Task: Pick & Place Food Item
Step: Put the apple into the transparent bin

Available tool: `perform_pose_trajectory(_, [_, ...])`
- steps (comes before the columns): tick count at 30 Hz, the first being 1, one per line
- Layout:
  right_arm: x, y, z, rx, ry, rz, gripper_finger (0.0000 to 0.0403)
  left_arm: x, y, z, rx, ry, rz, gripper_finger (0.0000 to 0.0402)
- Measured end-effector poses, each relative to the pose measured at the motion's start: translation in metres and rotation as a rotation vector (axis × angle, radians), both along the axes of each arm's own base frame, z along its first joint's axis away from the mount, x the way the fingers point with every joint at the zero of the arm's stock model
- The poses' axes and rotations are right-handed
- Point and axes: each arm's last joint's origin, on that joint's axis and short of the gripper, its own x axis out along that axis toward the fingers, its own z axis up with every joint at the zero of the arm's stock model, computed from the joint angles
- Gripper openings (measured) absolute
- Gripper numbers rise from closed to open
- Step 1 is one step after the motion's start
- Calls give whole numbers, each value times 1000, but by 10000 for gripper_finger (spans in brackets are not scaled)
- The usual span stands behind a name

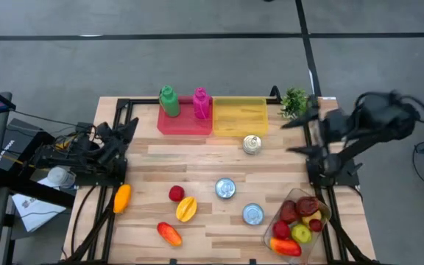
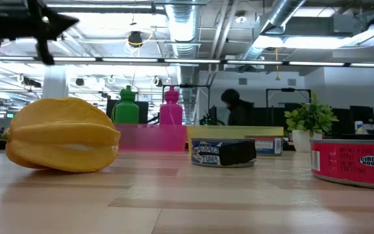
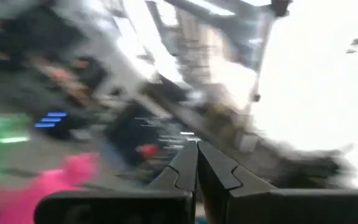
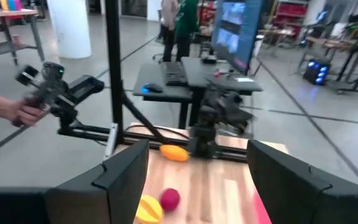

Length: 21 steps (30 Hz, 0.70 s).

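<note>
Loose food lies on the near part of the table: a yellow starfruit (image 1: 186, 208) (image 2: 60, 134), a red ball-shaped fruit (image 1: 176, 193), an orange fruit (image 1: 122, 197) and a red-orange pepper (image 1: 169, 233). A clear bowl (image 1: 274, 230) at the near right corner holds several fruits. My left gripper (image 1: 127, 129) (image 3: 197, 155) hovers shut at the table's left edge. My right gripper (image 1: 300, 134) (image 4: 197, 180) is open above the right edge, pointing across the table toward the left arm (image 4: 219, 118). The orange fruit (image 4: 174, 152), red fruit (image 4: 169, 198) and starfruit (image 4: 146, 208) show between its fingers, farther off.
Three cans (image 1: 252, 143) (image 1: 225, 188) (image 1: 252, 214) stand mid-table. At the far edge sit a pink tray (image 1: 185, 124) with a green bottle (image 1: 169, 101) and a pink bottle (image 1: 201, 103), a yellow tray (image 1: 239, 116) and a small plant (image 1: 294, 101). A person's hand (image 4: 17, 112) shows beyond the table.
</note>
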Motion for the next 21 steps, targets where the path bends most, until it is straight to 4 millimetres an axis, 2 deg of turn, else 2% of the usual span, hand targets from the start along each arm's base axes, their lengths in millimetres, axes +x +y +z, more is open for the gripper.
perform_pose_trajectory(5, [-42, -27, -28, 63, -123, -69, 265, 0, -7, 25, 127, -89, -256, 1])
perform_pose_trajectory(10, [-62, -39, -67, 138, -267, -119, 265, 11, -14, 68, 218, -60, -455, 0])
perform_pose_trajectory(12, [-66, -41, -82, 152, -287, -123, 265, 21, -18, 89, 224, 33, -525, 0])
perform_pose_trajectory(16, [-71, -40, -109, 136, -285, -33, 265, 46, -28, 124, 138, 390, -660, 0])
perform_pose_trajectory(21, [-84, -44, -139, 155, -320, -54, 265, 78, -43, 153, 115, 688, -729, 0])
